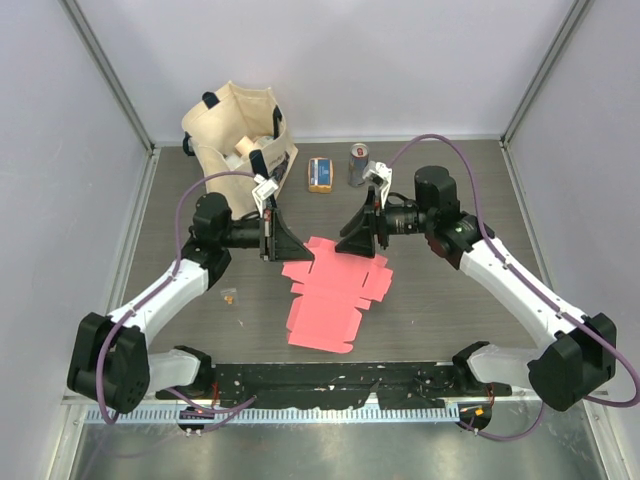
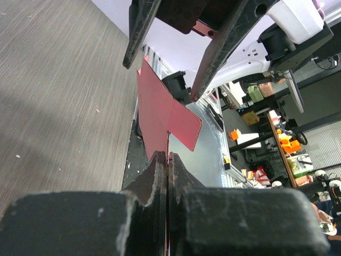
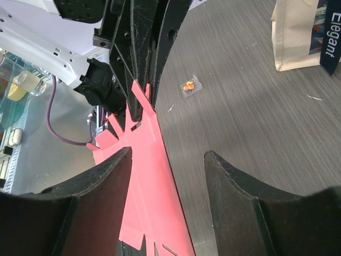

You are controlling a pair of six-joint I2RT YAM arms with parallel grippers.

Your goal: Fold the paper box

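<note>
The paper box (image 1: pixel 328 293) is a flat, unfolded sheet of pinkish-red card with flaps, held up above mid-table. My left gripper (image 1: pixel 305 254) is shut on the sheet's far left edge. In the left wrist view the thin card (image 2: pixel 157 109) runs edge-on into the closed left gripper (image 2: pixel 168 158). My right gripper (image 1: pixel 345 247) faces it at the sheet's far edge. In the right wrist view the right gripper (image 3: pixel 168 157) stands open, one finger (image 3: pixel 106 181) over the card (image 3: pixel 152 186), the other finger (image 3: pixel 229 181) over bare table. The card's edge is between its fingers.
A beige tote bag (image 1: pixel 238 130) stands at the back left. Beside it are a small orange-and-blue packet (image 1: pixel 320 173) and a can (image 1: pixel 358 163). A tiny clear bag of orange bits (image 1: pixel 230 296) lies left of the card. Grey walls close in three sides.
</note>
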